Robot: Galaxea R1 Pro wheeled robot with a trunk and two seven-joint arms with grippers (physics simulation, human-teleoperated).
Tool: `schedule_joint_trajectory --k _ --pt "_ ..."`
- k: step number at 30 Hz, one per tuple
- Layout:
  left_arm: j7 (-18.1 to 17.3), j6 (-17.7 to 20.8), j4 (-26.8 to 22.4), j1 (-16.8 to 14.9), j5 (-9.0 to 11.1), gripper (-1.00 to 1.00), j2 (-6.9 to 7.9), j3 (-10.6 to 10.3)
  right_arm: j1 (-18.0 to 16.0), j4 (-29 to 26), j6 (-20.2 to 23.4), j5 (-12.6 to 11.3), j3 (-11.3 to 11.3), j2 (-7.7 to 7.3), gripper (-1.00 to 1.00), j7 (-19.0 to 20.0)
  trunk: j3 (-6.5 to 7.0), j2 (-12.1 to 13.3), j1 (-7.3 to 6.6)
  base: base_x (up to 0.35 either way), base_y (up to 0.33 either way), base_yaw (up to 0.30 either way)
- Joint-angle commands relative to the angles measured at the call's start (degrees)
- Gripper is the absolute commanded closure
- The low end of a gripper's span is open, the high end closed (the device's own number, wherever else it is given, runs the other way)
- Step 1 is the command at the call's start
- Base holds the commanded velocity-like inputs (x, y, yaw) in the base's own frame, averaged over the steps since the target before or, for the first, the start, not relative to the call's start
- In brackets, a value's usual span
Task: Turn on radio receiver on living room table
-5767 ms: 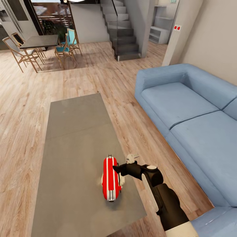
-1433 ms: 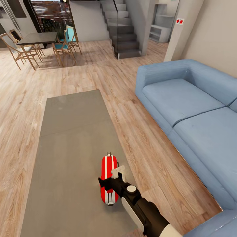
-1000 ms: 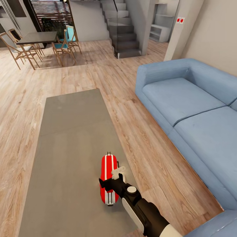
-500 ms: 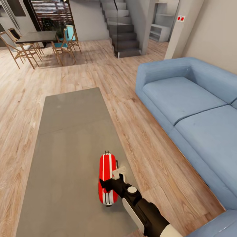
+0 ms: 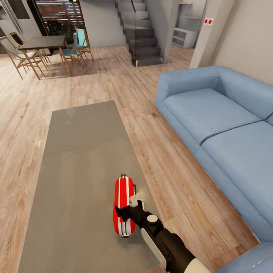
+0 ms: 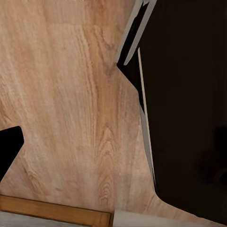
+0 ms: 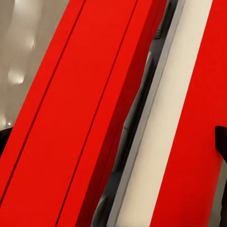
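Note:
The red radio receiver [image 5: 122,197] with white stripes lies on the grey table [image 5: 83,151], close to its near right edge. My right gripper [image 5: 128,204] comes in from the lower right and rests over the radio's near half. In the right wrist view the radio's red shell [image 7: 71,94] and a white stripe are very close, and a dark fingertip [image 7: 221,142] shows at each side edge, so the jaws are spread open. Its dial is hidden. In the left wrist view, one dark fingertip [image 6: 8,146] of my left gripper hangs over the wood floor [image 6: 75,94], holding nothing.
A light-blue sofa [image 5: 212,113] runs along the right, with a strip of wood floor [image 5: 167,167] between it and the table. Farther back are a dark dining table [image 5: 40,43] with wooden chairs and a grey staircase [image 5: 140,34].
Several seconds ago my right gripper was beside the radio's right side; now it sits over it. The view has shifted. In the last second the radio has edged slightly left.

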Motion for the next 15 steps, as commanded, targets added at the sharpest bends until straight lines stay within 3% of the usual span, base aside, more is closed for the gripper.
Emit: schedule_joint_trajectory --k 1,15 --pt "0.00 0.00 0.00 -0.01 0.00 -1.00 0.00 0.00 0.01 0.07 0.00 -0.14 0.04 -0.01 1.00 0.02 -0.01 0.00 0.00 0.000 0.000 0.000" --pt "-0.07 0.00 0.00 0.01 -0.01 -1.00 -0.07 0.00 0.03 -0.46 0.25 0.06 0.12 -0.11 1.00 0.28 -0.01 0.00 0.00 0.000 0.000 0.000"
